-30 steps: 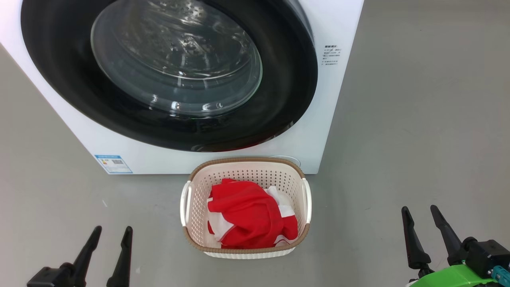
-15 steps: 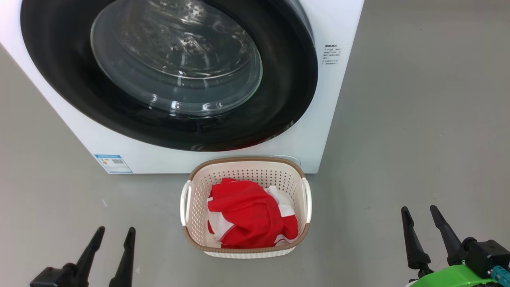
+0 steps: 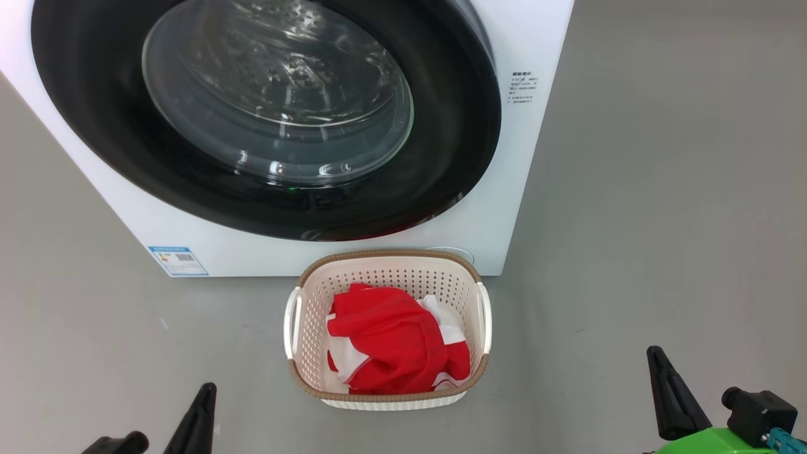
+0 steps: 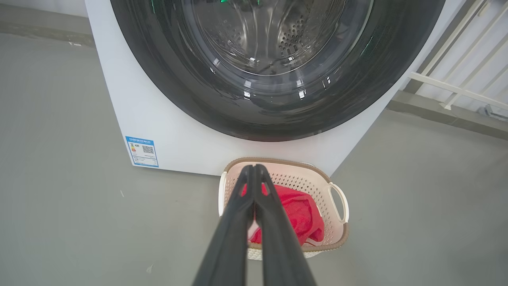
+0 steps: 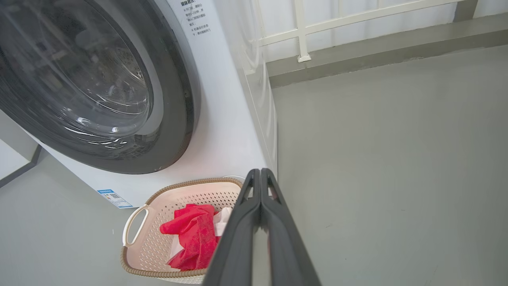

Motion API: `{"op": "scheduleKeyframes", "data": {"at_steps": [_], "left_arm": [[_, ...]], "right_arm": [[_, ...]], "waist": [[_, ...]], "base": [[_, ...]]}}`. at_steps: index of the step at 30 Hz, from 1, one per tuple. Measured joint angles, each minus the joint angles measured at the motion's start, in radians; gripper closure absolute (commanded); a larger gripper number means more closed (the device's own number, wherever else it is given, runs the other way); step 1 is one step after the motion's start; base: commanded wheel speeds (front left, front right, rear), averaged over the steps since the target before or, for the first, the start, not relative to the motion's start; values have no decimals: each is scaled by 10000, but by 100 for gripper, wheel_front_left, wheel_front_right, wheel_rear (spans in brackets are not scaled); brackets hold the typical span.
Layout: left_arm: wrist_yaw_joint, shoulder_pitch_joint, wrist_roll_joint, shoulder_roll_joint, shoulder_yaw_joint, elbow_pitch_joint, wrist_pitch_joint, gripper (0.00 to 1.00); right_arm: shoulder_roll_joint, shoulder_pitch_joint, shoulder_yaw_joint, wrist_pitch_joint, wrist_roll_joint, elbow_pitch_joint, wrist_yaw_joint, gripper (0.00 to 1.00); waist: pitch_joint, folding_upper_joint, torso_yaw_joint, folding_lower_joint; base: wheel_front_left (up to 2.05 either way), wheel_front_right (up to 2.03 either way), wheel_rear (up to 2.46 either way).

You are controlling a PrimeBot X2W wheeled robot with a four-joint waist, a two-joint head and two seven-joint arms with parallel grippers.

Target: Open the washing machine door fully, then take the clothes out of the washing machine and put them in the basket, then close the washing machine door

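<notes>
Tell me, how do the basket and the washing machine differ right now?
The machine is a big white box; the basket is small, cream, with a brown rim. The basket is open-topped and holds the red clothes; the machine's door is shut, and no red shows through its glass. Both stand on the grey floor, the basket just in front of the machine.

Head view: the washing machine door (image 3: 441, 157) lies flush against the washing machine (image 3: 542, 38), barring entry across the upper left. The basket (image 3: 391, 255) stands at lower centre, just before the machine's foot, with its top open and the clothes (image 3: 391, 343) covering its bottom. Bare grey floor (image 3: 662, 221) lies open at right and lower left. Right wrist view: a white railing (image 5: 301, 31) bounds the floor at the top.
</notes>
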Motion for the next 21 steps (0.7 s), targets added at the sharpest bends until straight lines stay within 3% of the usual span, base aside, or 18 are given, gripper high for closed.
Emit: {"op": "scheduleKeyframes", "data": {"at_steps": [21], "left_arm": [[0, -10, -2121, -167, 169, -25, 568, 100]], "right_arm": [[-40, -23, 2, 587, 2270, -12, -2, 100]], "waist": [[-171, 0, -170, -1]], "base": [[0, 0, 0]]}}
